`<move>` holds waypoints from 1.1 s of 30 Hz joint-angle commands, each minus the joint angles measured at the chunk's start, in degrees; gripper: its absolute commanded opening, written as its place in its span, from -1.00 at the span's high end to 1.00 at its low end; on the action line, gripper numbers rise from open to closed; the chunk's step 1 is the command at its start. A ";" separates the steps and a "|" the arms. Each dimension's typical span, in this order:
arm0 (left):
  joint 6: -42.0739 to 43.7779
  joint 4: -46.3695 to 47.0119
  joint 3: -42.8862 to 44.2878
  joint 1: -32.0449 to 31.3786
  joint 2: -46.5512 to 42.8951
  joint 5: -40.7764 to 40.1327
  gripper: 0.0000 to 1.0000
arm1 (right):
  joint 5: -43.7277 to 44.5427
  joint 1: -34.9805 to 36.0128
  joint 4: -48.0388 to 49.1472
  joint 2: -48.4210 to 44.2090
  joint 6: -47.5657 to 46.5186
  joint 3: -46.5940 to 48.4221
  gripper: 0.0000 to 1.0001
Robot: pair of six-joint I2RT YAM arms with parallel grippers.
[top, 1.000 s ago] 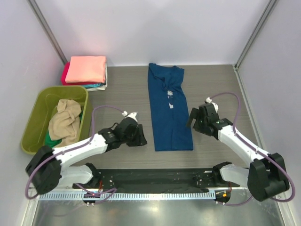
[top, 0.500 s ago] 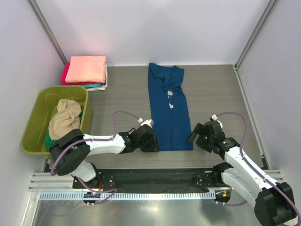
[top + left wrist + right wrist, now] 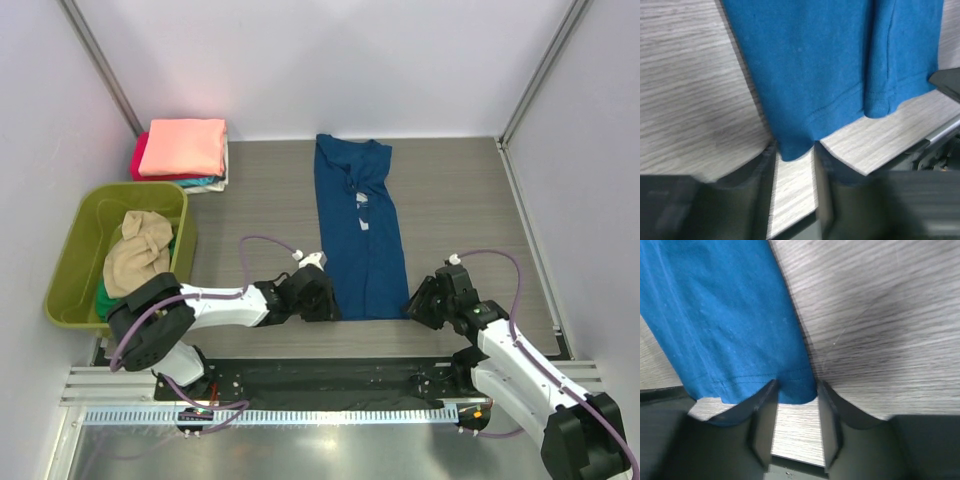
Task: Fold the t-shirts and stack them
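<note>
Your left gripper (image 3: 795, 151) and right gripper (image 3: 796, 390) straddle the near hem corners of the navy shirt (image 3: 358, 230), laid lengthwise on the worktop (image 3: 270, 200), jaws set narrow about the cloth, a firm pinch impossible to tell; the end-to-end fold looks next, calling for both corners lifted evenly toward the collar.

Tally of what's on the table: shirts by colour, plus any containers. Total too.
Blue shirt: 1
Salmon-pink shirt: 1
Red shirt: 1
Teal shirt: 1
White shirt: 1
Tan shirt: 1
Green shirt: 1
Olive tub: 1
Total: 8 (7 shirts, 1 tub)
</note>
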 commanded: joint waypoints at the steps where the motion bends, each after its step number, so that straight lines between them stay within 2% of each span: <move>1: -0.27 1.82 0.87 -0.25 1.68 -2.11 0.37 | -1.01 0.18 0.73 -0.31 0.79 -0.85 0.19; 2: -0.27 2.08 0.87 -0.25 1.77 -2.11 0.45 | -0.84 0.26 0.81 -0.22 0.88 -0.67 0.31; 3: -0.27 2.35 0.78 -0.25 1.77 -2.28 0.51 | -0.75 0.18 0.81 -0.13 0.79 -0.67 0.36; 6: -0.10 2.44 0.69 -0.25 0.90 -2.81 0.90 | -0.57 0.26 1.17 0.39 0.79 -0.49 0.62; 7: -0.09 2.35 0.26 -0.25 -0.24 -2.81 0.97 | -0.57 0.26 1.17 0.48 0.62 -0.41 0.70; 8: -0.36 2.26 -0.01 -0.25 -0.95 -2.90 0.99 | -0.83 0.26 1.17 0.48 0.62 -0.41 0.89; 9: -0.53 1.65 -0.44 -0.34 -2.17 -3.16 1.00 | -1.10 0.26 0.99 0.31 0.44 -0.32 0.98; 13: -3.34 -4.66 -1.94 -2.26 -9.20 -8.15 1.00 | -1.98 1.58 -0.24 -1.88 1.93 -0.58 0.97; 20: -11.07 -16.79 -3.61 -12.02 -20.02 -16.51 1.00 | 1.45 7.29 -9.81 -11.02 6.67 1.44 0.98; 25: -13.63 -23.39 -1.86 -13.87 -25.21 -17.84 1.00 | 3.63 10.63 -13.59 -14.19 8.97 7.21 0.98; 30: -10.56 -31.74 4.02 -13.61 -26.97 -24.85 0.99 | 9.17 11.51 -13.78 -8.68 5.46 14.87 0.98; 33: -5.82 -34.56 8.77 -10.46 -26.62 -26.02 0.99 | 13.92 11.51 -12.37 -2.78 1.94 20.23 0.98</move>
